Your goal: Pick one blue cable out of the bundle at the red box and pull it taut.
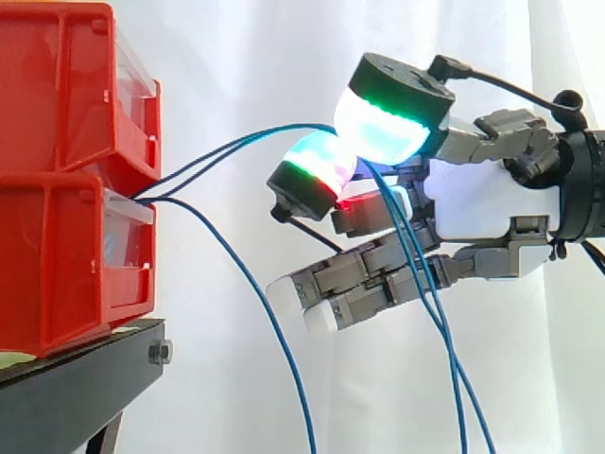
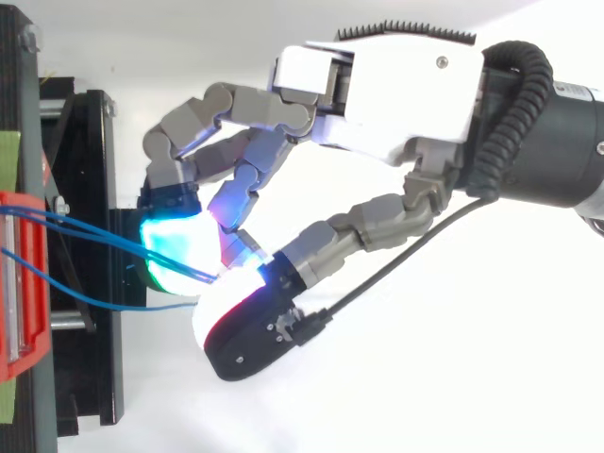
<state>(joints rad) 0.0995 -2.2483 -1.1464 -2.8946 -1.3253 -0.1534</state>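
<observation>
Two stacked red bins [image 1: 57, 255] stand at the left on a black stand [image 1: 76, 388]. Blue cables leave the gap between the bins. Two strands of blue cable [image 1: 236, 147] run side by side up and to the right, nearly straight, into my hand [image 1: 482, 203]. A green-cyan glowing pad [image 1: 383, 118] and a second pad [image 1: 317, 170] pinch them. From above, the same strands [image 2: 94, 236] cross from the red box [image 2: 24, 283] to the pinch between the cyan pad [image 2: 179, 250] and the white-red pad [image 2: 236, 311]. Past the pinch the cable tails [image 1: 444, 331] slant down and to the right.
A third blue cable [image 1: 255, 293] droops loose from the bins to the bottom edge, apart from my hand; from above it curves [image 2: 104, 307] below the held strands. My other fingers [image 1: 359, 279] stretch out under the pinch. A white curtain hangs behind.
</observation>
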